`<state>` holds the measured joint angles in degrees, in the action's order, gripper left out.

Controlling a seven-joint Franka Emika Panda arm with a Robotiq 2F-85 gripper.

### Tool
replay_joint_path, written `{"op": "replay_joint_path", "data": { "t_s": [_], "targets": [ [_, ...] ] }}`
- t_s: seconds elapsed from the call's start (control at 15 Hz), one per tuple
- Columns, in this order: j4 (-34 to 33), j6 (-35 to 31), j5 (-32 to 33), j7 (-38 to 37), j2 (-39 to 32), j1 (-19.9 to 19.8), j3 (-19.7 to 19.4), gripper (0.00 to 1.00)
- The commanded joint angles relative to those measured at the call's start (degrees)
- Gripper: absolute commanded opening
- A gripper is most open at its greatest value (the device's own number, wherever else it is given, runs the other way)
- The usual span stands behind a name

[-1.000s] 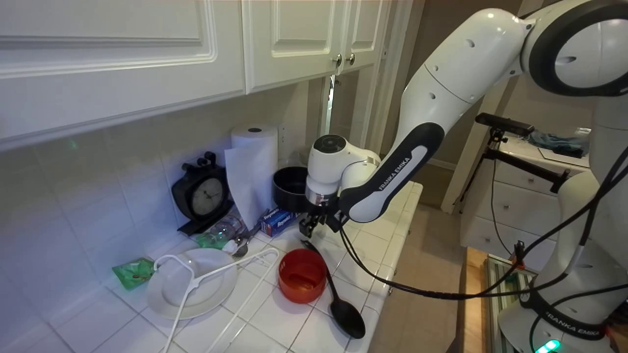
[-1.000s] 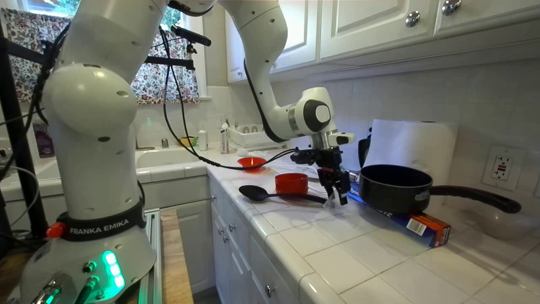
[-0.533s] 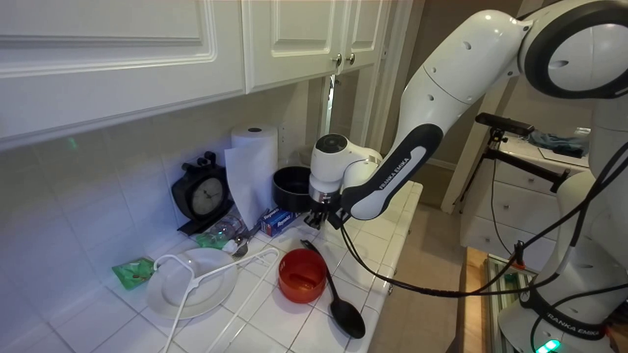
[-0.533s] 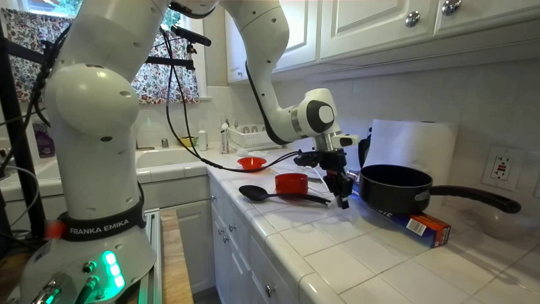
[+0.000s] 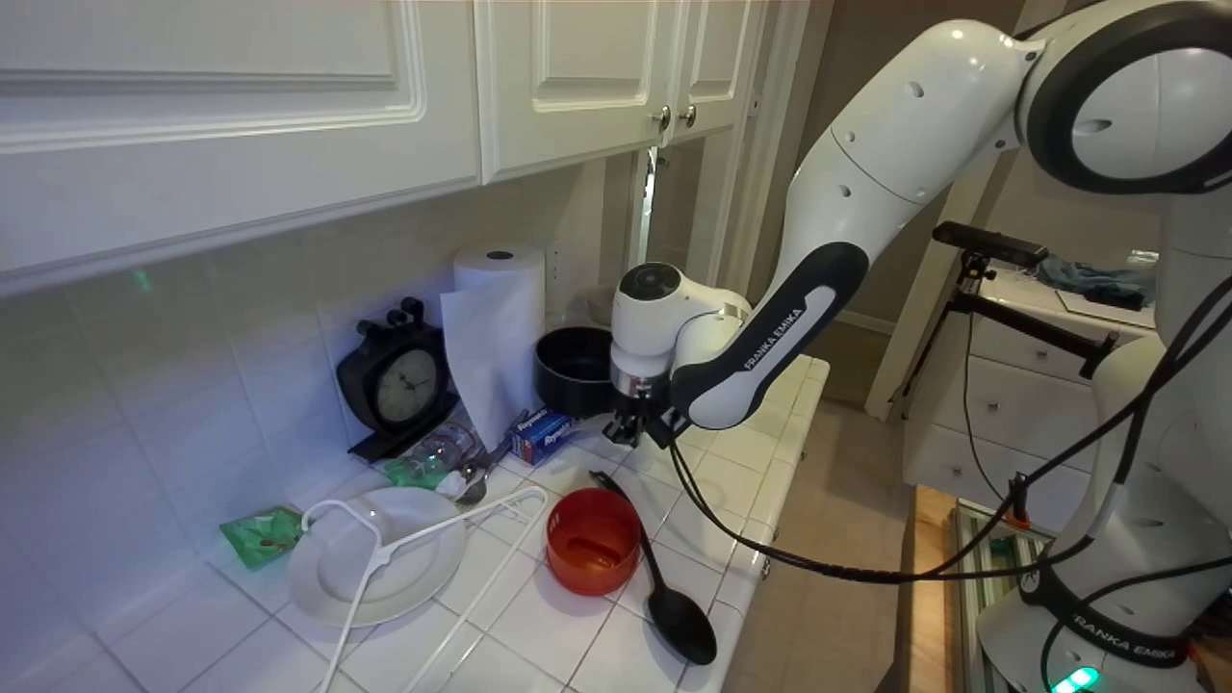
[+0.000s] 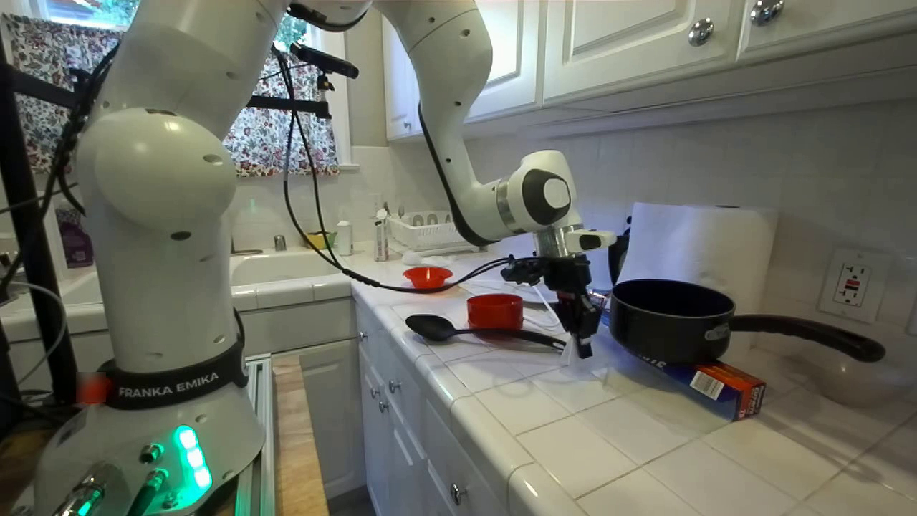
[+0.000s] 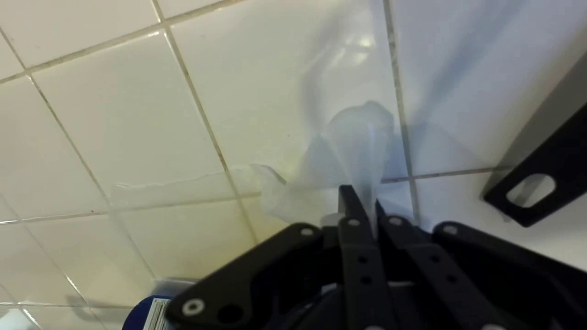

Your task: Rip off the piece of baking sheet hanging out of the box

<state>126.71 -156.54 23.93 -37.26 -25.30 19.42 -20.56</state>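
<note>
- Black gripper [image 7: 362,197]: jaws pinching the translucent sheet [image 7: 362,142].
- Same sheet: between front and back edges of the counter [image 6: 609,459].
- Blue box [image 6: 716,390]: toward the back edge.
- Spoon [image 5: 681,624]: near the front edge.

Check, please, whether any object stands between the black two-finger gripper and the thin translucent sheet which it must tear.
Nothing visible does: in the wrist view, the gripper is closed directly on a bunched part of the sheet. The long black spoon's handle lies to the right there, not between them.
</note>
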Motion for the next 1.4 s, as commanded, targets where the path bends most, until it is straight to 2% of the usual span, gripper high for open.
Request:
{"op": "replay_joint_path", "data": {
  "t_s": [0.0, 0.6, 1.33],
  "targets": [
    [-0.2, 1.7, 2.3, -3.3, 0.2, 0.5, -0.7, 0.04],
    [0.2, 3.3, 4.5, -6.5, 0.7, -0.1, -2.2, 0.03],
    [2.2, 3.7, 5.3, -9.1, 1.4, -2.1, -2.1, 0.03]
  ]
}}
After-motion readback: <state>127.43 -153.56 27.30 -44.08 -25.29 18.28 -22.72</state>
